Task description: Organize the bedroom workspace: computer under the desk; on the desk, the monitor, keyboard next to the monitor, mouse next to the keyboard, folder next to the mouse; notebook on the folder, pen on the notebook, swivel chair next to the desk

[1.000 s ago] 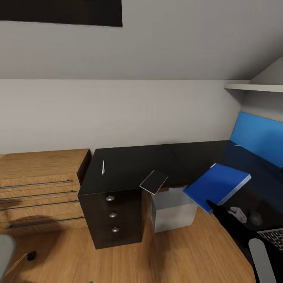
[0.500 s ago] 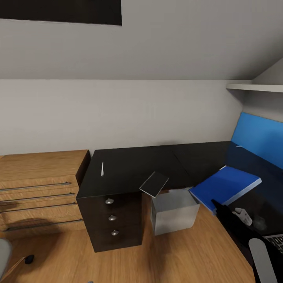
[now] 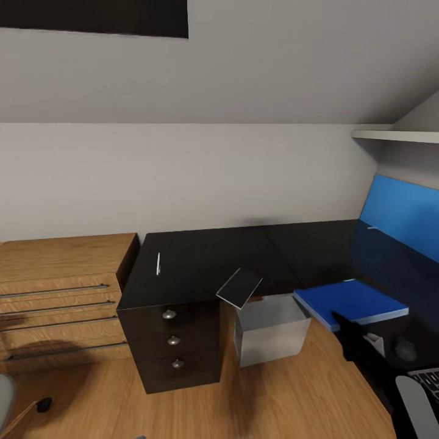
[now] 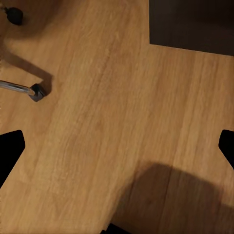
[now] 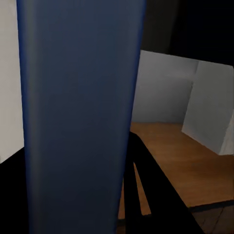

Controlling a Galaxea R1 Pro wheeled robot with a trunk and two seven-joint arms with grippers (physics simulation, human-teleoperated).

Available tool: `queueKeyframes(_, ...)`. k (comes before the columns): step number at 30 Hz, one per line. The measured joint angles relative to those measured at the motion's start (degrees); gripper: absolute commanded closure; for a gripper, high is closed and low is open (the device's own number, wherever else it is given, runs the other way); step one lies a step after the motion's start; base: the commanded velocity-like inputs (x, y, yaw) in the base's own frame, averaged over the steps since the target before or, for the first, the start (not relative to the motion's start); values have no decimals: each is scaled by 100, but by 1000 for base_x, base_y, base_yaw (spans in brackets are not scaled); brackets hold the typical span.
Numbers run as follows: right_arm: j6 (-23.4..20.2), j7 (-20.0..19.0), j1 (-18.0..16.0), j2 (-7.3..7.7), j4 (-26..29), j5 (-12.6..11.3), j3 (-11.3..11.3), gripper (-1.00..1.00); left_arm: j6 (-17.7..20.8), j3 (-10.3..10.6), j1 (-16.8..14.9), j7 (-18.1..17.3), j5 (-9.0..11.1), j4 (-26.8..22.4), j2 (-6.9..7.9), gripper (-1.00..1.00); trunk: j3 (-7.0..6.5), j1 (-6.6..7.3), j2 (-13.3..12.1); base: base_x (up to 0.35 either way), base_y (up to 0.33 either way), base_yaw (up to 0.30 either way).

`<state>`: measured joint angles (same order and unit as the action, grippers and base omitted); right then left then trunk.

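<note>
Head view: keyboard (image 3: 428,379) frame-cut.

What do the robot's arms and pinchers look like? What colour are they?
The right arm is black and slim, with a pale grey rounded piece nearer the robot. The right gripper has thin black fingers. The left gripper's fingertips are plain black too. No cables or markings show.

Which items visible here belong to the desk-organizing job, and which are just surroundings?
Task items:
blue folder, held at its near edge by the right gripper
desk
pen
notebook, overhanging the desk edge
computer, on the floor
monitor
mouse
keyboard

Just around:
wooden dresser
wall shelf
</note>
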<state>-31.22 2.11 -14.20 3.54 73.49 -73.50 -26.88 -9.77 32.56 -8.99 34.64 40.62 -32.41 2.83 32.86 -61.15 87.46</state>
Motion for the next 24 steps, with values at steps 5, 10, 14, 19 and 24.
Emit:
queueKeyframes(5, 206, 177, -40, -1, -137, -265, 4, 100, -1, 0, 0, 0, 0, 3, -20, -100, 0, 0, 0, 28, -26, 0)
queueKeyframes(10, 674, 323, -83, -2, -220, -280, 27, 100, -7, 154, 0, -4, -178, 11, -65, -100, 0, 2, 0, 199, -197, 0)
queueKeyframes(14, 730, 346, -87, -2, -227, -278, 32, 100, -14, 203, 0, -2, -236, 95, -70, -100, 0, 2, 0, 238, -237, 0)
queueKeyframes(19, 740, 354, -87, 5, -228, -270, 33, 100, -17, 212, 0, -2, -246, 116, -71, -100, 0, 3, 0, 240, -237, 0)
queueKeyframes(24, 747, 383, -147, 14, -337, -259, 34, 100, -17, 212, 0, 0, -251, 118, -70, -100, 0, 0, 0, 85, -80, 0)
